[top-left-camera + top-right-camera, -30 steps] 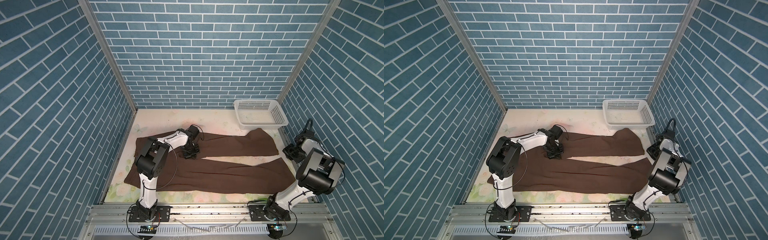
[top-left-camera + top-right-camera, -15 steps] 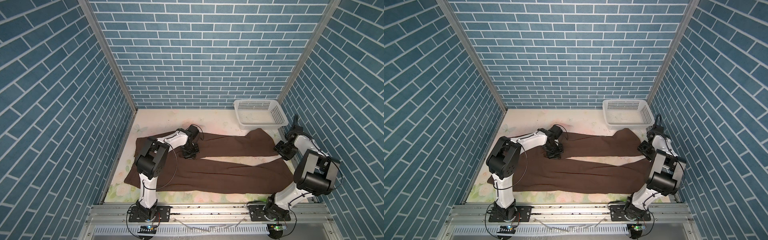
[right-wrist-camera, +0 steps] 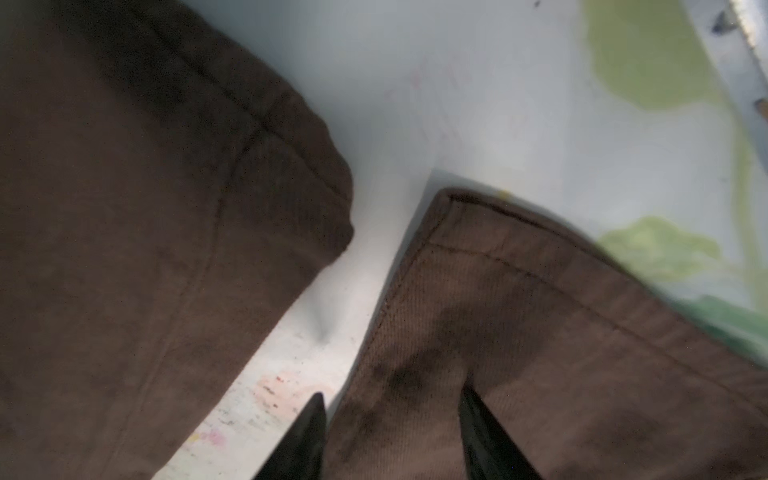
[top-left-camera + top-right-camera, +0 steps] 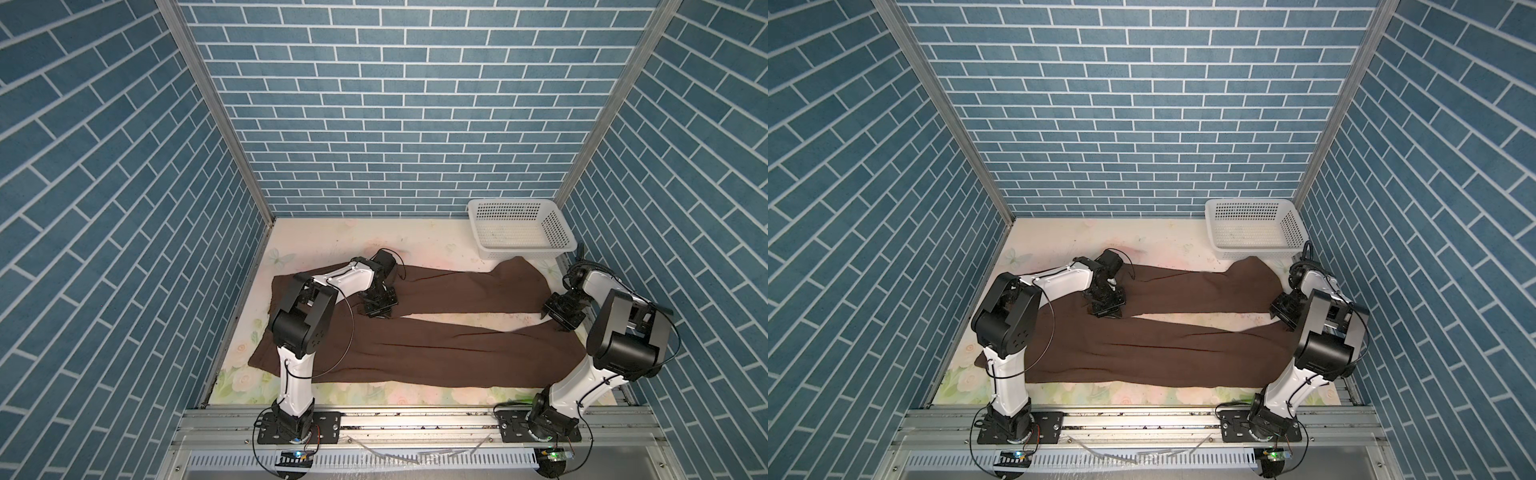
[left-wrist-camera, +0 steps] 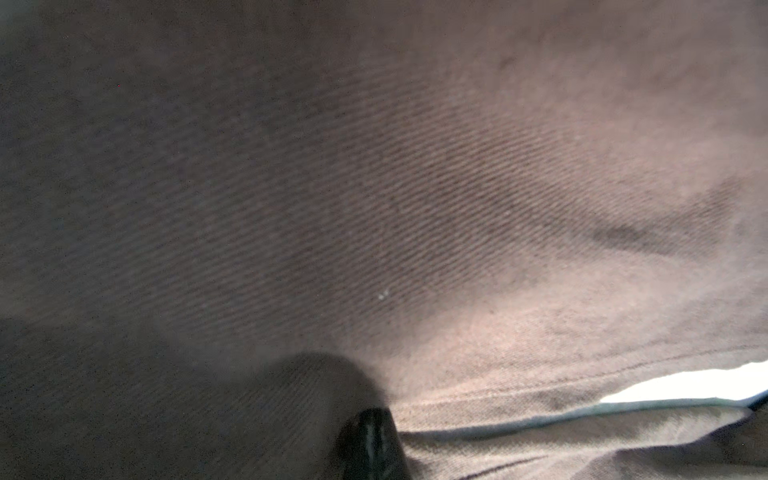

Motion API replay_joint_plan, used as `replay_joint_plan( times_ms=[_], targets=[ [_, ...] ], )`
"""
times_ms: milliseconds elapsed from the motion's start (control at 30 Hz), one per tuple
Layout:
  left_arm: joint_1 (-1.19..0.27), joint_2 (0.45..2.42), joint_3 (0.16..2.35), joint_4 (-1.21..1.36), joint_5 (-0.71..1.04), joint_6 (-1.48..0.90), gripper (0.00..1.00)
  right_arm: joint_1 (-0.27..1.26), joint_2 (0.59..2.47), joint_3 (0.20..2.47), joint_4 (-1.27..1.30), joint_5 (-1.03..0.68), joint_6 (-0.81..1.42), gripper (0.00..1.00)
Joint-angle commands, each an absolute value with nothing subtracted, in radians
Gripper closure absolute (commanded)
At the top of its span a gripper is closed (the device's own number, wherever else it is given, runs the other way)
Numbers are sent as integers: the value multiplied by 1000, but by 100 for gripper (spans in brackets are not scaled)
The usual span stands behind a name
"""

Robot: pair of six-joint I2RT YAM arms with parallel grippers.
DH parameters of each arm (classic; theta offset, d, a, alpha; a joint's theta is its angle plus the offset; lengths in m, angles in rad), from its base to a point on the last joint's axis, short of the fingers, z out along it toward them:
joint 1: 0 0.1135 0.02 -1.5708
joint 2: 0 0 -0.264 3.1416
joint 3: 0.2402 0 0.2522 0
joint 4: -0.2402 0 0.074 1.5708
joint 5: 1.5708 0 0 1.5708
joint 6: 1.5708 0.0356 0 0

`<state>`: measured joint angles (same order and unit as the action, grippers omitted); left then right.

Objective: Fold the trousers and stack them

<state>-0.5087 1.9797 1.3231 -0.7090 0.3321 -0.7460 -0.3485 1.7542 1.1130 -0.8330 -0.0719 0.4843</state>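
Note:
The dark brown trousers (image 4: pixel 436 353) (image 4: pixel 1163 349) lie spread flat, waist at the left and both legs running right, in both top views. My left gripper (image 4: pixel 379 311) (image 4: pixel 1106 311) sits low where the legs part, shut on the trousers' cloth. In the left wrist view brown fabric (image 5: pixel 415 187) fills the picture, with one dark fingertip (image 5: pixel 370 440) poking out of it. At the legs' right ends my right gripper (image 4: pixel 555 320) (image 4: pixel 1283 318) (image 3: pixel 391 395) stands open. One finger hovers over the edge of the gap, the other over the near leg's cloth.
A white plastic basket (image 4: pixel 519 228) (image 4: pixel 1254 226) stands at the back right, just behind the far leg's hem. The floral tablecloth (image 4: pixel 332 241) shows bare behind the trousers. Blue brick walls close in on three sides, and a metal rail (image 4: pixel 415 419) runs along the front.
My right gripper has swung in from the table's right edge to the leg hems and opened. The left arm and the trousers have stayed put.

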Motion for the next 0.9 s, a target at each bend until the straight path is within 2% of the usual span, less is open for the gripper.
replay_joint_plan(
  times_ms=[0, 67, 133, 233, 267, 467, 700, 867],
  targets=[
    [-505, 2047, 1281, -703, 291, -751, 100, -342, 1796, 1082, -846, -81, 514, 55],
    [-505, 2046, 1282, -704, 287, -752, 100, -341, 1814, 1076, -833, -81, 515, 60],
    [-506, 2046, 1281, -706, 287, -754, 100, -341, 1826, 1072, -822, -82, 514, 70],
    [-505, 2046, 1281, -709, 283, -754, 100, -341, 1833, 1078, -814, -78, 514, 95],
    [-505, 2045, 1281, -711, 280, -754, 100, -341, 1831, 1084, -816, -71, 514, 100],
    [-505, 2043, 1260, -703, 268, -756, 100, -377, 1760, 1140, -836, -3, 519, 100],
    [-485, 2038, 1205, -676, 241, -762, 100, -486, 1606, 1120, -759, -41, 570, 100],
    [-441, 2018, 1190, -674, 224, -755, 100, -493, 1530, 1087, -709, -37, 595, 100]
  ],
)
